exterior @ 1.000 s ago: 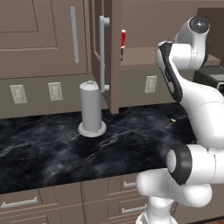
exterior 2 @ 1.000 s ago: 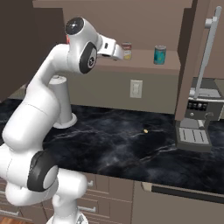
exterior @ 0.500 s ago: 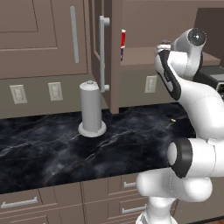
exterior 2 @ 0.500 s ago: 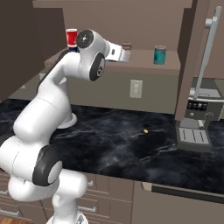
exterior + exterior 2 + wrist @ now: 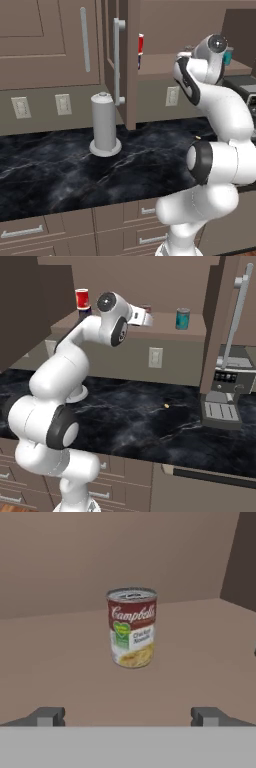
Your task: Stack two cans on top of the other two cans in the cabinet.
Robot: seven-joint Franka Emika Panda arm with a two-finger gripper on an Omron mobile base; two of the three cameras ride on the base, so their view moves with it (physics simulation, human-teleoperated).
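Observation:
A soup can (image 5: 131,627) with a red top band and a pale label stands upright on the cabinet shelf (image 5: 200,657), straight ahead of my gripper (image 5: 127,717). The gripper is open and holds nothing, its fingertips (image 5: 50,716) wide apart and short of the can. In the right base view the gripper (image 5: 145,318) is at the shelf's front edge (image 5: 165,327), and the soup can (image 5: 146,307) peeks from behind it. The red can (image 5: 82,298) sits on the dark blue can (image 5: 84,313) at the shelf's left. The teal can (image 5: 183,318) stands alone at the right.
The cabinet door stands open with its bar handle (image 5: 118,60) left of the shelf. A paper towel holder (image 5: 105,125) stands on the black marble counter (image 5: 60,175). A coffee machine (image 5: 222,396) stands at the right, and a small yellow crumb (image 5: 166,405) lies on the counter.
The arm has swung and the hand has edged right along the shelf front toward the soup can. The gripper stays open.

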